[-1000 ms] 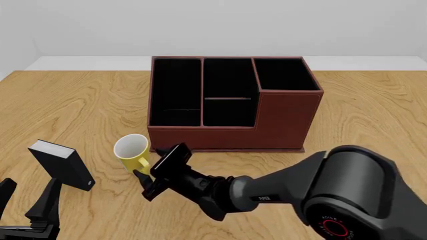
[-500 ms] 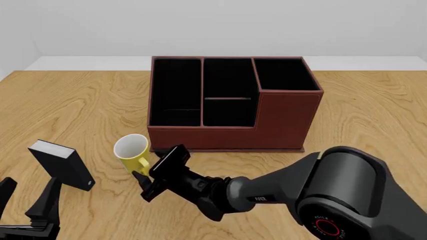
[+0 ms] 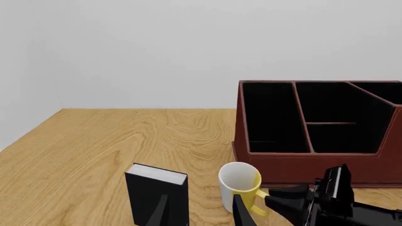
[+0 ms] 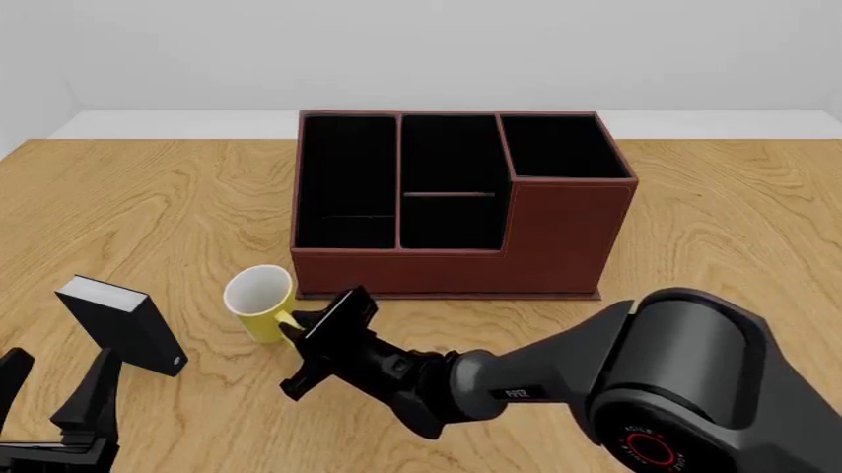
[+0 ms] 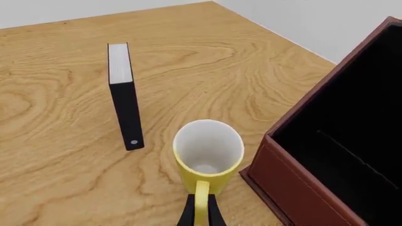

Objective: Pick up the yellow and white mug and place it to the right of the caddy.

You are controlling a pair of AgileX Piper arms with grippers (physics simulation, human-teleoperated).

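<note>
Near the caddy's [image 4: 448, 202] left front corner, the right gripper [image 5: 201, 214] pinches the yellow and white mug's [image 4: 259, 301] handle; small, light, rigid, likely slippery

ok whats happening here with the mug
The right gripper has closed its fingertips on the handle of the yellow and white mug, which stands upright on the table just off the front left corner of the caddy. The mug is not lifted yet. The left gripper hangs open near a black book-like block, uninvolved.
</note>
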